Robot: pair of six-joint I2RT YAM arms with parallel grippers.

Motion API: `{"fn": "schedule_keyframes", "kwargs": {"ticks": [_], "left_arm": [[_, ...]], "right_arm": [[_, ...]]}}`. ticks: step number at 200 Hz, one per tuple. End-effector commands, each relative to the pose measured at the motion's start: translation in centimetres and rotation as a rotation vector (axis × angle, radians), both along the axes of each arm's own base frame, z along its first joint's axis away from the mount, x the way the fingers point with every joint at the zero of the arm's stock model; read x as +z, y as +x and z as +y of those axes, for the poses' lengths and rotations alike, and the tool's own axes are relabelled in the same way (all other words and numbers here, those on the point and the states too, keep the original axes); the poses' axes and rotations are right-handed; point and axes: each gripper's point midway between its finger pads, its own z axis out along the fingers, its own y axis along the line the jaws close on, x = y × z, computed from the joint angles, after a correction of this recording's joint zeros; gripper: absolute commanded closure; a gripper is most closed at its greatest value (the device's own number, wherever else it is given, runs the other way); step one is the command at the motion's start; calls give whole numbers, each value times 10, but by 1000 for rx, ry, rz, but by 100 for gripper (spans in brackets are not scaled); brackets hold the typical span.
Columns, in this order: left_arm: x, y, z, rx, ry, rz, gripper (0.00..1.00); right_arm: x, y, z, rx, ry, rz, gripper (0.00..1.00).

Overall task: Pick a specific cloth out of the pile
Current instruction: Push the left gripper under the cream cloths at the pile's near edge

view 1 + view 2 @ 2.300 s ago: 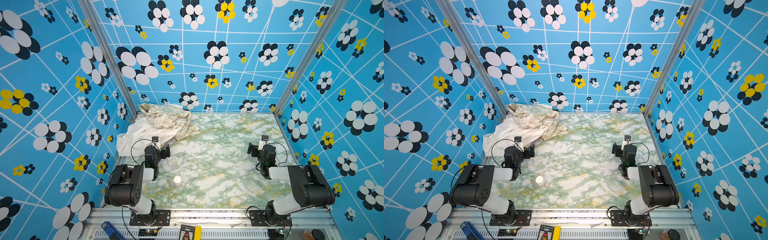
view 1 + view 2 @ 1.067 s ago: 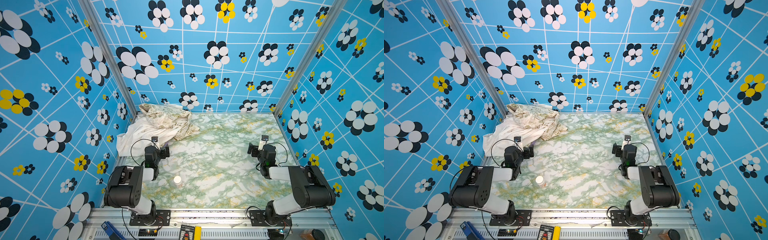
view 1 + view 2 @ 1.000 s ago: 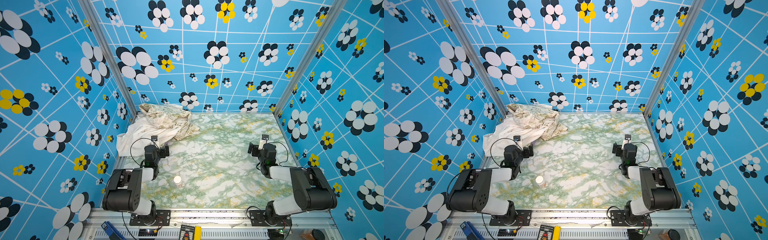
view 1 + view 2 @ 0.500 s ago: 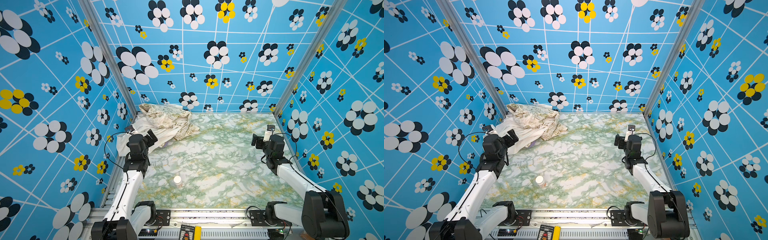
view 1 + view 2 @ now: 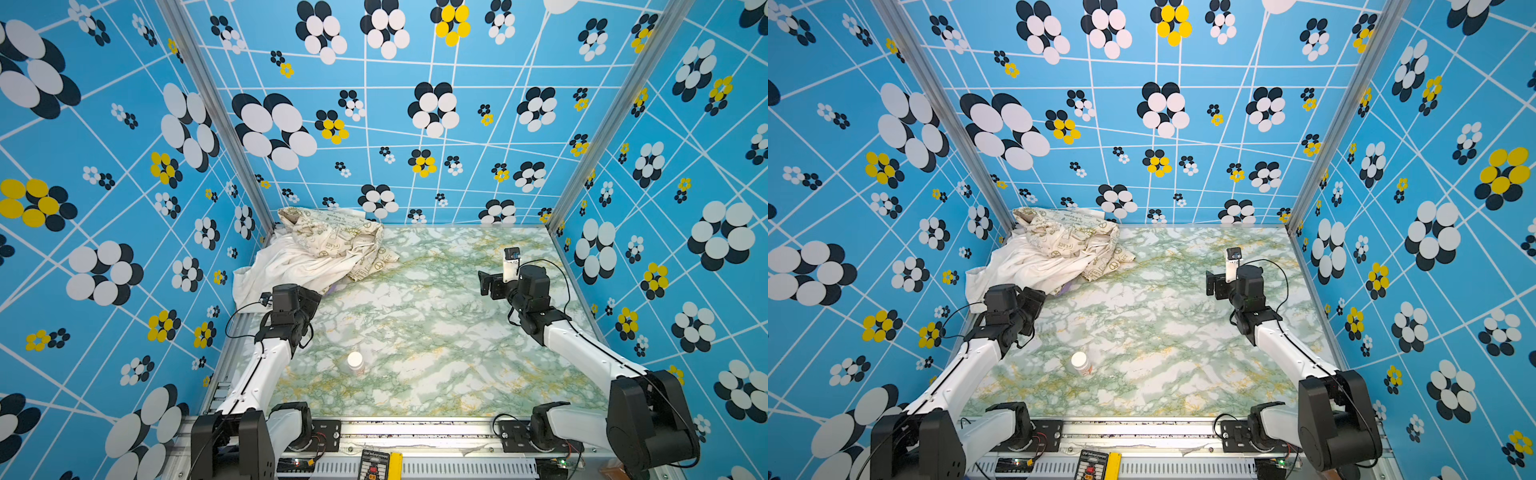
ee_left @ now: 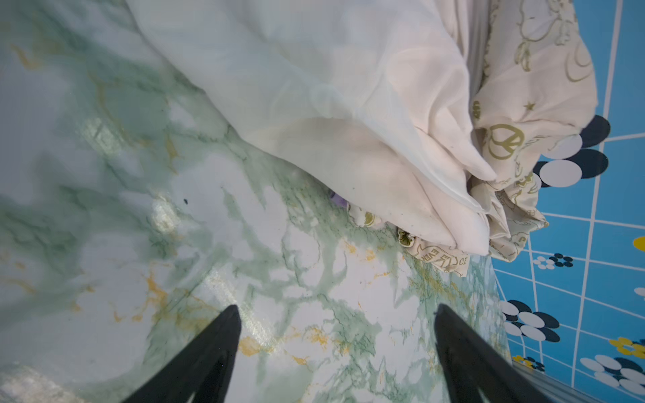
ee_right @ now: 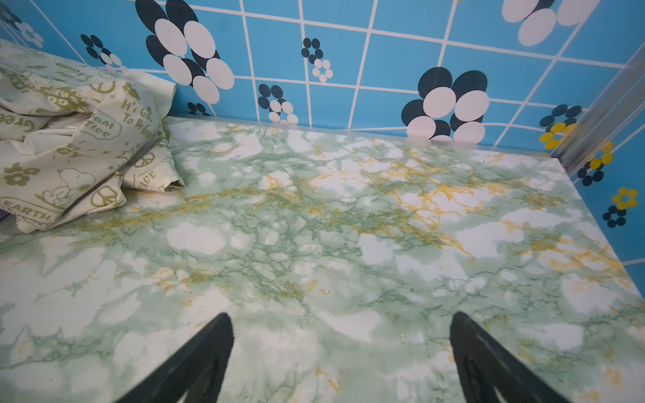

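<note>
The pile [image 5: 320,253] lies in the back left corner in both top views: a plain white cloth [image 5: 1025,266] under a cream cloth printed with olive peace signs [image 7: 69,153]. Of the lilac cloth [image 6: 337,201], only a small sliver peeks out from under the pile's near edge [image 5: 338,286] [image 5: 1068,287]. My left gripper [image 5: 312,296] [image 5: 1036,298] [image 6: 336,307] hovers low over the marble table just short of that edge, open and empty. Over the table's right side, far from the pile, my right gripper [image 5: 485,284] [image 5: 1212,286] [image 7: 343,315] is open with nothing between its fingers.
A small white bottle [image 5: 355,362] [image 5: 1080,363] lies on the green marble table [image 5: 415,332] near the front left. Blue flowered walls enclose the table on three sides. A metal rail with a black and yellow device [image 5: 378,465] runs along the front.
Both arms have unfolded and stretched toward the back. My left gripper has turned and shifted slightly left by the pile's near edge. My right gripper has moved further back on the right.
</note>
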Motion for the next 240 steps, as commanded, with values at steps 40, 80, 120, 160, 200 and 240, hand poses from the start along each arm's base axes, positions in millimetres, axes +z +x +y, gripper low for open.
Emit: {"fn": "schedule_keyframes", "kwargs": {"ticks": [40,80,120,160,200,240], "left_arm": [[-17,33,-17,45,-206,10,45],[-34,57,-26,63,-298,24,56],[-46,79,-24,109,-337,23,65],[-60,103,-30,85,-376,46,74],[-51,119,-25,48,-310,53,77],[-39,131,-10,10,-231,53,100]], "right_arm": [[-3,4,12,27,20,15,1],[-7,3,11,21,16,24,1],[-11,4,10,14,7,33,1],[-13,6,8,8,-2,38,1],[-14,8,7,-1,-11,41,1],[-17,9,6,-11,-10,49,1]]}}
